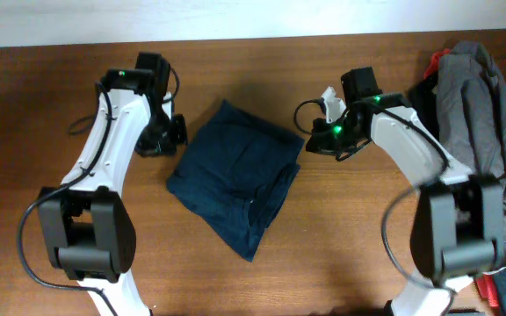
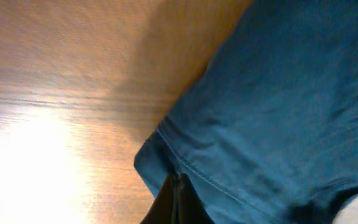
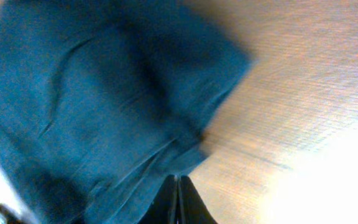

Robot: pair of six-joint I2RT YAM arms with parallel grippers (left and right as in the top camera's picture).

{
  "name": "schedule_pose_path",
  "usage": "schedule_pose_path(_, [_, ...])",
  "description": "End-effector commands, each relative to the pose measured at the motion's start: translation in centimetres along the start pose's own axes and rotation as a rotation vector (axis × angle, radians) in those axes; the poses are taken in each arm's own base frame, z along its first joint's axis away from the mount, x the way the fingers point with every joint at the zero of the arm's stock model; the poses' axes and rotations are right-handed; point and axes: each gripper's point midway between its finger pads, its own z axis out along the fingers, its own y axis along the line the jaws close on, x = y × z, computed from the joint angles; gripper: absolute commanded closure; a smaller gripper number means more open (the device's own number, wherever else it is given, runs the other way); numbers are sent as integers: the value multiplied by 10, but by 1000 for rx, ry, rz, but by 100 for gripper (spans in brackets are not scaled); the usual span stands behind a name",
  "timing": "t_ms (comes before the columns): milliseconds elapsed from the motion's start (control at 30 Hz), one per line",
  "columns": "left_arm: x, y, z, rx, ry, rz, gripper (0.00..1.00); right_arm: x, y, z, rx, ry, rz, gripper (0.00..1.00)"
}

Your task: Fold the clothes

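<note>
Evidently the left gripper (image 1: 172, 133) and right gripper (image 1: 311, 140) are closed but empty, above the table near opposite edges of the shorts (image 1: 235, 175); once they grip the cloth, they should lift evenly, keeping layers aligned.

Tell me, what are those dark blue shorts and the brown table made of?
The shorts look like plain woven cloth, perhaps cotton or a blend: matte, softly creased, with a stitched hem in the left wrist view. The table looks like wood or wood-look laminate: brown grain lines and a mild sheen where light glares.
</note>
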Motion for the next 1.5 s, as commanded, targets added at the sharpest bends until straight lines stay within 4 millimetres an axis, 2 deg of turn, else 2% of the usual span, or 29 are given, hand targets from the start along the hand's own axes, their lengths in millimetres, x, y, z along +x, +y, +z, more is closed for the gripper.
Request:
schedule_pose_path(0, [20,6,36,22,105,37,88,21,40,-4,-64,49,-187,96])
schedule_pose_path(133, [18,7,60,64,90,21,76,46,63,9,-81,132,-321,96])
schedule_pose_path(233, [26,7,77,78,103,18,73,59,81,21,-97,165,-439,96])
schedule_pose_path(367, [46,12,93,66,159,12,74,77,97,37,-110,215,-580,96])
schedule_pose_path(467, [48,13,99,66,158,11,75,84,104,49,-124,237,-663,96])
schedule_pose_path(567, [47,12,99,74,155,10,87,88,106,64,-130,254,-703,96])
schedule_pose_path(700, [51,3,98,126,173,6,100,92,77,86,-23,319,-687,96])
schedule_pose_path(833, [56,-3,96,165,196,1,100,103,60,107,-5,390,-655,96])
schedule_pose_path(933, [57,0,95,161,201,6,100,100,29,115,150,417,-582,96])
schedule_pose_path(1000, [57,8,95,162,207,-11,100,92,-1,110,327,402,-467,96])
schedule_pose_path(1033, [56,11,94,162,209,-22,100,89,-9,107,379,394,-436,96])
schedule_pose_path(1100, [56,21,93,164,217,-54,100,82,-33,93,523,364,-336,96])
schedule_pose_path(1167, [57,31,92,166,227,-87,100,79,-40,82,559,351,-298,96])
schedule_pose_path(1267, [57,39,87,209,232,-85,100,73,-39,70,554,324,-285,96])
schedule_pose_path(1300, [56,38,85,239,230,-80,95,71,-37,66,552,313,-284,96])
schedule_pose_path(1400, [50,29,68,375,191,-25,62,65,-30,56,544,279,-291,96])
schedule_pose_path(1467, [40,25,55,448,133,-13,47,61,-25,49,539,255,-296,96])
